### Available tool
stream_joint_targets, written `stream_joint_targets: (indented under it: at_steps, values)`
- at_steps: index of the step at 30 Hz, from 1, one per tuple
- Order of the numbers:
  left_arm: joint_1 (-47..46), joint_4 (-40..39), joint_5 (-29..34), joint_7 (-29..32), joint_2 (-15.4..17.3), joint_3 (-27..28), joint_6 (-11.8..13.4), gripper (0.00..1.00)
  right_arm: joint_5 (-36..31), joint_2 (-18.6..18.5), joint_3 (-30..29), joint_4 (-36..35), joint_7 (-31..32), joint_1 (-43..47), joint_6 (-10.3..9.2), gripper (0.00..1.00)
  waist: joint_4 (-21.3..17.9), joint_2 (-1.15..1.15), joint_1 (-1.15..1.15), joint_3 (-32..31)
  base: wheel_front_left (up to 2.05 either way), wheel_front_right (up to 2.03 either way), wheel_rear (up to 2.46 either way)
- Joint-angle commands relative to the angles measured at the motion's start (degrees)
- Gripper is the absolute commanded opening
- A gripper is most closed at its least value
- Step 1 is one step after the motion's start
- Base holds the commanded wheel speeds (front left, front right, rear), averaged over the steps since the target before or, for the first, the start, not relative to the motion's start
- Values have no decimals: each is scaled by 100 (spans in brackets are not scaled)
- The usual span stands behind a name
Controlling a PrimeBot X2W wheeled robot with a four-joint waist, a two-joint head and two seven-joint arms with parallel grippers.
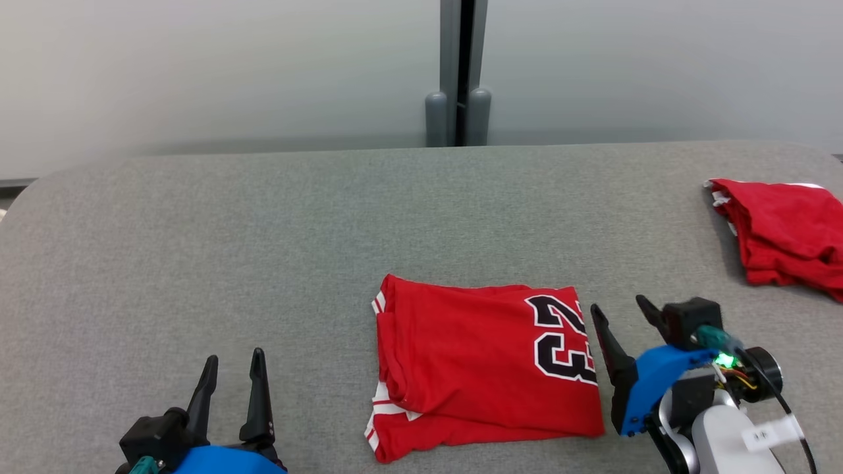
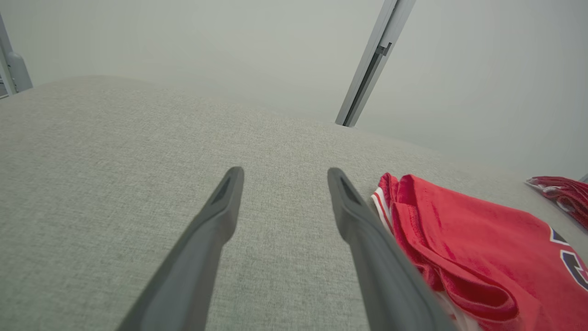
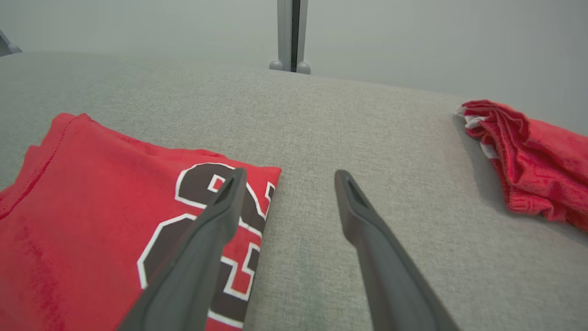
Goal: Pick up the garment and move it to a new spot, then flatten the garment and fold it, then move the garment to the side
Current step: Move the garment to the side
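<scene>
In your head view the folded red garment (image 1: 484,365) lies flat on the grey cloth surface (image 1: 263,230), close to the near edge and a little right of its middle, with the black 23 at its right end. Your left gripper (image 1: 235,355) sits near the near edge, well apart from the garment's left side, fingers parted and holding nothing. Your right gripper (image 1: 616,303) stands just beside the garment's right end, jaws spread wide and empty. A second red garment (image 1: 784,230) lies crumpled by the right edge. In your left wrist view the left gripper (image 2: 285,171) is spread over bare surface (image 2: 115,161), with the garment (image 2: 464,248) just to the right of its fingers. In your right wrist view the right gripper (image 3: 289,172) is wide open; one finger crosses over the numbered end of the garment (image 3: 92,207), though you cannot tell whether it touches, and the other is over bare cloth.
</scene>
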Motion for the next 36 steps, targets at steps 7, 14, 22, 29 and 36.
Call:
stream_joint_targets:
  at_steps: [7, 14, 22, 29, 36]
  values:
    - [-214, 102, 59, -26, -58, 65, -49, 100, 134, -139, 173, 260, 1444, -284, 0, 100, 305, 0, 0, 236, 0, 0, 0]
    - [-275, 197, 137, -25, -99, 120, -108, 100, 550, -241, 371, 600, 2020, -339, 0, 100, 559, 0, 0, 333, 0, 0, 0]
    - [-259, 178, 242, -25, -130, 182, -145, 100, 714, -279, 462, 748, 1656, -544, 0, 0, 484, 0, 0, 394, 0, 0, 0]
    - [-310, 59, 345, -25, -118, 176, -169, 100, 634, -678, 356, 500, 1322, -757, 0, 0, -150, 0, 0, 457, 0, 0, 0]
    - [-475, -157, 429, 16, 42, 197, -140, 100, 666, -1018, 116, 1, 1250, -846, 0, 0, -1162, 0, 0, 839, 0, 0, 0]
